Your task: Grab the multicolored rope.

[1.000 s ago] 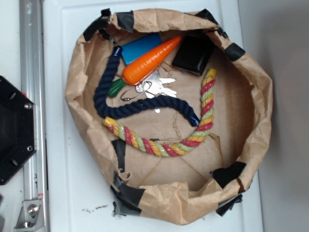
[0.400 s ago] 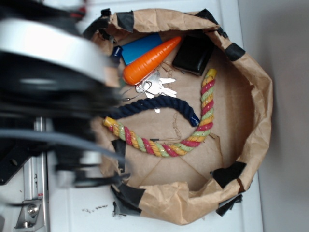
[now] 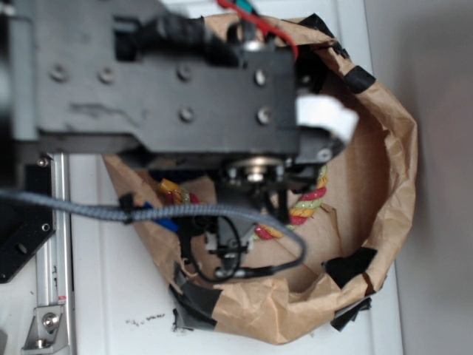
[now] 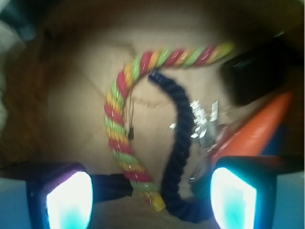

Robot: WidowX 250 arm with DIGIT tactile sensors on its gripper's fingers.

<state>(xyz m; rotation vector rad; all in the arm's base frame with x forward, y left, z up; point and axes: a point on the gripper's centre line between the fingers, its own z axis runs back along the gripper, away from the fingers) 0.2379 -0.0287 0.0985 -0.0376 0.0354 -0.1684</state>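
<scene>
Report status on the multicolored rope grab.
Gripper open, above the bag, holding nothing. Multicolored rope lies curved on the paper floor, untouched. Navy rope runs close alongside it; keys and orange carrot toy further off.

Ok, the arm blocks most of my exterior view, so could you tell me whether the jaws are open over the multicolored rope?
Observer: Yes. In the wrist view the gripper has its jaws wide apart and holds nothing.
Operator: Thank you. Is the rope lined up between them?
Observer: The yellow end of the multicolored rope lies roughly midway between them, and the rest curves away across the paper.
Operator: Is anything close beside it?
Observer: The navy rope runs close alongside it, with the keys and the orange carrot toy beyond that.
</scene>
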